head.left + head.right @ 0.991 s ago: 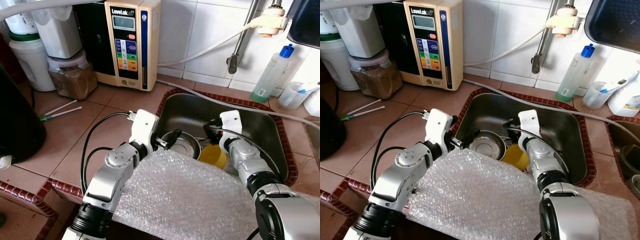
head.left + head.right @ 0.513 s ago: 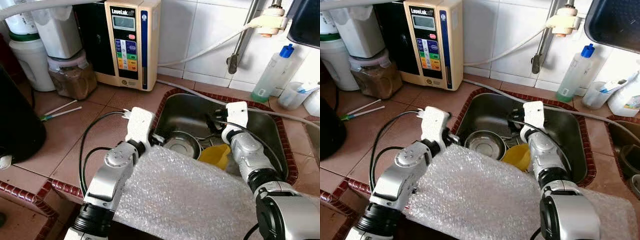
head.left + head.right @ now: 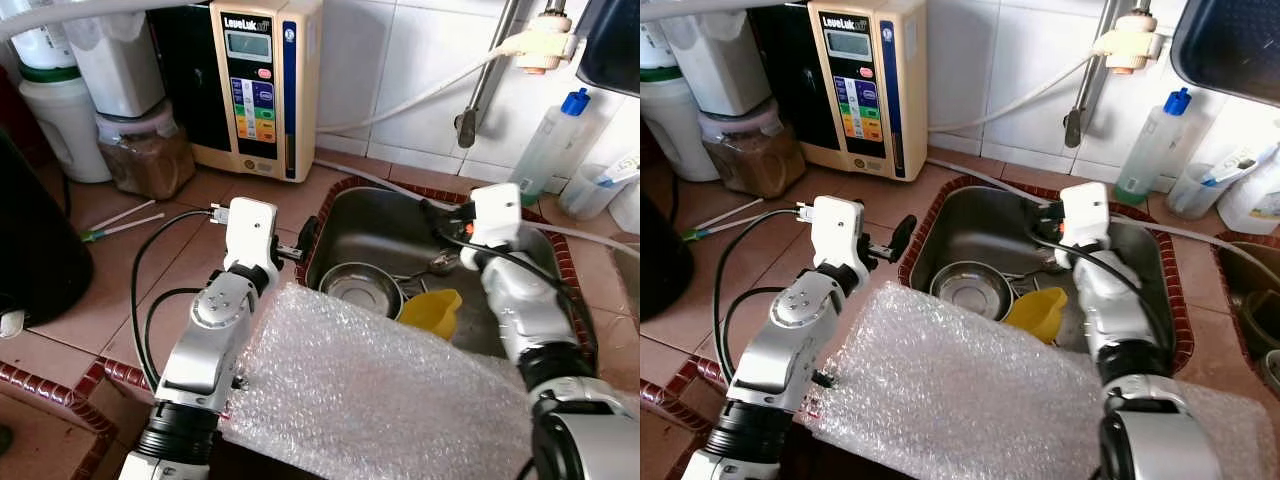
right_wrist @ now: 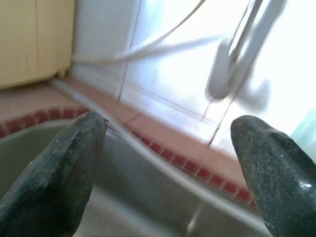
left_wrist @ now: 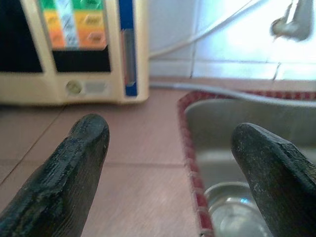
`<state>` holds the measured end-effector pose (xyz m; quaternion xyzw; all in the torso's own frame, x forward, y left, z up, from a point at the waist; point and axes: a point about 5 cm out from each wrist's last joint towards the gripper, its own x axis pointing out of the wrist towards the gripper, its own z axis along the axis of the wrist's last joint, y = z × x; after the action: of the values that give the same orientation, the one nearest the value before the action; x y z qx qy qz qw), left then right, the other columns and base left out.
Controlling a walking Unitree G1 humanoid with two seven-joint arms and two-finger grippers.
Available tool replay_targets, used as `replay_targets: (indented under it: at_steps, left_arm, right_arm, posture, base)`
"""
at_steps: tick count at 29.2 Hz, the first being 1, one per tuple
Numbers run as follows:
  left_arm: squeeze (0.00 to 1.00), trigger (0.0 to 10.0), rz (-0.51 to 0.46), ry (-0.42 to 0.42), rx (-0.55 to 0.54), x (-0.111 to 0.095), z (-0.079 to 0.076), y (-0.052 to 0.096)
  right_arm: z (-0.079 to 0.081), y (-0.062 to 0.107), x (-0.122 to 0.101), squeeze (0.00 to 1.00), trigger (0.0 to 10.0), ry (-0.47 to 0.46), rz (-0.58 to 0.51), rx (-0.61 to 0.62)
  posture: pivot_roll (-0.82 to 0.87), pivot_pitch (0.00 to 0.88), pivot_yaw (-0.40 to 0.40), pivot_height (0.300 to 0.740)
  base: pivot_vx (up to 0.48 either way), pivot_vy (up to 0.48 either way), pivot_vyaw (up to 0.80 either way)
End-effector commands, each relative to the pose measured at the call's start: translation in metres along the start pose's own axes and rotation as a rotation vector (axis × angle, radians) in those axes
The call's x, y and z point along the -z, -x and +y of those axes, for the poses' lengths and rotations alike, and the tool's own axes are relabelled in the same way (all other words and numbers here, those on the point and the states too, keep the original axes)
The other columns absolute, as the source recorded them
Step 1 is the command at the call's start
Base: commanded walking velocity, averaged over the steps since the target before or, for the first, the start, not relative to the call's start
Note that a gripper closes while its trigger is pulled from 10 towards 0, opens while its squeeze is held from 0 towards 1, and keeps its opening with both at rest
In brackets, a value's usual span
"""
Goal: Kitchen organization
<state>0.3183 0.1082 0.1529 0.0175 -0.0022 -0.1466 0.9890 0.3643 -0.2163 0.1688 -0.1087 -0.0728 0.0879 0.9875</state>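
Steel bowl point(image 3: 362, 290) sitting in the sink point(image 3: 530, 262) near its left wall, yellow cup point(image 3: 433, 309) tipped just beside it, possibly a spoon point(image 3: 441, 263) behind. Left gripper point(image 5: 170, 163) spread wide, empty, hovering over the sink's left rim. Right gripper point(image 4: 168, 163) likewise spread, empty, raised above the sink's back edge. Bubble wrap point(image 3: 380, 390) draped across the front. Water ionizer point(image 3: 262, 80) against the tiled wall.

- The cream water ionizer point(image 3: 258, 85) standing on the bench point(image 3: 150, 270) against the tiled wall bears the brand "LeveLuk" in white letters on a black panel above its small display.
- Its coloured buttons point(image 3: 250, 105) carry small print too fine to read.
- Other labels are illegible.
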Motion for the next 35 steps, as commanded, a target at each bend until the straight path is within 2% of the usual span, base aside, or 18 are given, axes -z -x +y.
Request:
replay_targets:
  at_steps: [1, 7, 10, 11, 12, 14, 15, 16, 17, 18, 20, 21, 23, 24, 25, 28, 32, 35]
  left_arm:
    - [1.00, 10.0, 0.007, 0.001, 0.005, -0.002, 0.000, 0.001]
    - [1.00, 10.0, -0.023, 0.010, 0.012, -0.007, 0.000, -0.001]
    - [0.98, 10.0, -0.011, -0.003, -0.029, -0.010, 0.007, -0.004]
    - [0.53, 10.0, -0.006, -0.004, -0.053, -0.011, 0.010, -0.005]
    - [0.00, 10.0, 0.000, -0.036, -0.087, -0.012, 0.014, -0.005]
    - [0.00, 10.0, 0.012, -0.057, -0.091, -0.012, 0.015, -0.005]
    - [0.00, 10.0, 0.024, -0.076, -0.097, -0.012, 0.016, -0.004]
    - [0.00, 10.0, 0.030, -0.089, -0.102, -0.011, 0.017, -0.003]
    - [0.00, 10.0, 0.022, -0.108, -0.081, -0.011, 0.019, 0.000]
    - [0.00, 10.0, 0.020, -0.105, -0.073, -0.011, 0.020, 0.001]
    - [0.00, 10.0, 0.066, -0.042, -0.086, -0.006, 0.022, 0.005]
    - [0.00, 10.0, 0.092, 0.027, -0.073, -0.003, 0.021, 0.007]
    - [0.00, 10.0, 0.084, 0.048, -0.046, -0.003, 0.018, 0.009]
    - [0.00, 10.0, 0.073, 0.015, -0.042, -0.002, 0.017, 0.010]
    - [0.00, 10.0, 0.061, -0.020, -0.036, 0.001, 0.012, 0.011]
    - [0.00, 10.0, 0.062, 0.005, -0.033, 0.007, 0.009, 0.009]
    - [0.00, 10.0, 0.081, 0.053, -0.018, 0.008, 0.008, 0.008]
    - [0.00, 10.0, 0.101, 0.126, -0.008, 0.010, 0.004, 0.012]
  right_arm:
    - [-0.001, 0.002, -0.006, 1.00, 10.0, 0.012, -0.017, -0.021]
    - [-0.007, 0.013, -0.013, 1.00, 10.0, 0.015, -0.017, -0.053]
    - [0.000, 0.020, -0.018, 1.00, 10.0, -0.007, -0.016, -0.082]
    - [0.003, 0.021, -0.019, 1.00, 10.0, -0.017, -0.016, -0.089]
    - [0.009, 0.025, -0.020, 0.97, 10.0, -0.032, -0.015, -0.099]
    - [0.013, 0.027, -0.020, 0.92, 10.0, -0.044, -0.011, -0.098]
    - [0.014, 0.028, -0.021, 0.76, 10.0, -0.059, -0.017, -0.087]
    - [0.015, 0.029, -0.021, 0.76, 10.0, -0.069, -0.020, -0.080]
    - [0.017, 0.031, -0.023, 0.57, 10.0, -0.079, -0.031, -0.044]
    - [0.018, 0.032, -0.025, 0.34, 10.0, -0.076, -0.036, -0.037]
    - [0.021, 0.035, -0.028, 0.01, 10.0, -0.060, -0.047, -0.020]
    - [0.023, 0.038, -0.030, 0.00, 10.0, -0.052, -0.051, -0.007]
    - [0.024, 0.041, -0.033, 0.00, 10.0, -0.036, -0.049, 0.000]
    - [0.024, 0.043, -0.032, 0.00, 10.0, -0.052, -0.037, 0.013]
    - [0.023, 0.048, -0.029, 0.00, 10.0, -0.094, -0.005, 0.047]
    - [0.024, 0.062, -0.018, 0.00, 10.0, -0.151, 0.063, 0.124]
    - [0.033, 0.068, -0.018, 0.00, 10.0, -0.145, 0.070, 0.128]
    - [0.048, 0.065, -0.015, 0.00, 10.0, -0.197, 0.084, 0.117]
  posture:
    - [0.10, 0.000, 0.019, 0.740]
    - [0.09, 0.000, 0.040, 0.740]
    - [0.07, 0.000, 0.071, 0.740]
    - [0.06, 0.000, 0.083, 0.740]
    - [0.06, 0.000, 0.092, 0.740]
    - [0.06, 0.000, 0.095, 0.740]
    - [0.06, 0.000, 0.101, 0.740]
    - [0.06, 0.000, 0.101, 0.740]
    - [0.06, 0.000, 0.113, 0.740]
    - [0.06, 0.000, 0.116, 0.740]
    - [0.05, 0.000, 0.120, 0.740]
    - [0.05, 0.000, 0.115, 0.740]
    - [0.05, 0.000, 0.102, 0.740]
    - [0.05, 0.000, 0.102, 0.740]
    - [0.04, 0.000, 0.052, 0.740]
    - [0.02, 0.000, 0.009, 0.740]
    - [0.03, 0.000, 0.014, 0.740]
    - [0.03, 0.000, 0.048, 0.740]
  base:
    - [0.000, 0.000, 0.00]
    - [0.000, 0.000, 0.00]
    - [0.000, 0.000, 0.00]
    - [0.000, 0.000, 0.00]
    - [0.000, 0.000, 0.00]
    - [0.000, 0.000, 0.00]
    - [0.000, 0.000, 0.00]
    - [0.000, 0.000, 0.00]
    - [0.000, 0.000, 0.00]
    - [0.000, 0.000, 0.00]
    - [0.000, 0.000, 0.00]
    - [0.000, 0.000, 0.00]
    - [0.000, 0.000, 0.00]
    - [0.000, 0.000, 0.00]
    - [0.000, 0.000, 0.00]
    - [0.000, 0.000, 0.00]
    - [0.000, 0.000, 0.00]
    - [0.000, 0.000, -0.45]
